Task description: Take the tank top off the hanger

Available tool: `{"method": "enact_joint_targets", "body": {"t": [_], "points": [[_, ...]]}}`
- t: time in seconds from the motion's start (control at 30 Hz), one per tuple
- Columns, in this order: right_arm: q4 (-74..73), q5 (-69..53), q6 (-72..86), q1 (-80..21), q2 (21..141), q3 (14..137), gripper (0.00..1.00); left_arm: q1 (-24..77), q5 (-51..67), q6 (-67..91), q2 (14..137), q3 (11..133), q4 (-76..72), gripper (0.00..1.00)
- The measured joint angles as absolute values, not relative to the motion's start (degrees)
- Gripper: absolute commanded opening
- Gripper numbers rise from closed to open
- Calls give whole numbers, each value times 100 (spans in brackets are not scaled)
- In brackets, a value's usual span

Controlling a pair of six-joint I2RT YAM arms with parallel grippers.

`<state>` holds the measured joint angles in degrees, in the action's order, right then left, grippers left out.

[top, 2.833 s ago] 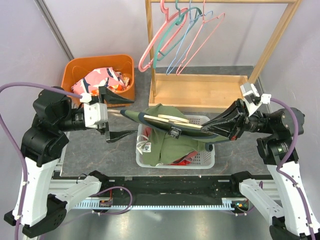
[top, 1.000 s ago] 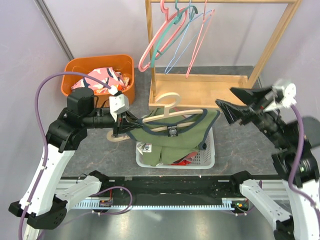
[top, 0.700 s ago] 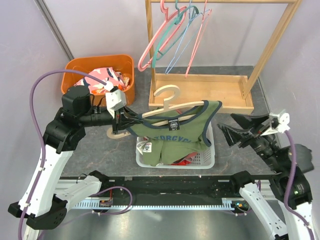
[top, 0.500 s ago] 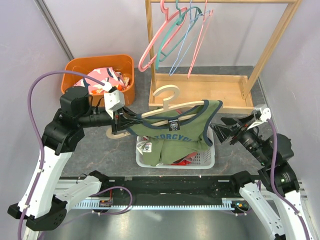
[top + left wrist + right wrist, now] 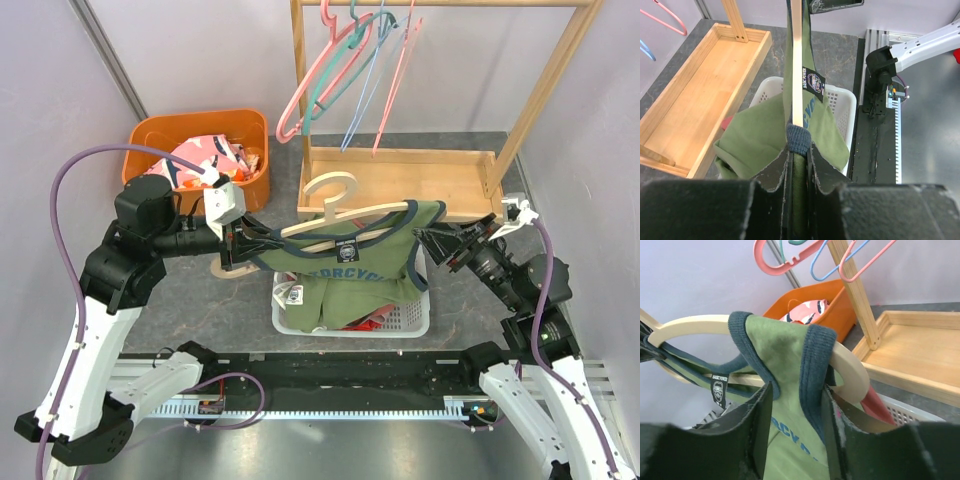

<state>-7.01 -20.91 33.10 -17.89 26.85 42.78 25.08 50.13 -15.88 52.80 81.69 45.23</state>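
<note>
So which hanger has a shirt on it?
The pale wooden hanger over the white basket. It alone wears the green tank top; the coloured hangers on the rack are bare.

So from where I'm driving: the hanger with the tank top on it sits above the basket, between my left gripper on its left end and my right gripper straddling its right shoulder. Rack is behind, bin back-left.
</note>
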Motion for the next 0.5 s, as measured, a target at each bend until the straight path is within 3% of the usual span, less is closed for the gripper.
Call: {"method": "enact_joint_targets", "body": {"t": [0.1,0.27,0.5], "points": [[-519,-2171,3485,-1789,2775,4259,33,2508,5013,-1588,5277,8169,4523,2],[-357,-2311,3736,-1789,2823,4209,0,2508,5015,-1590,5277,8169,4523,2],[-504,-2025,3813,-1791,2832,4497,0,2508,5013,-1590,5258,8169,4521,2]]}}
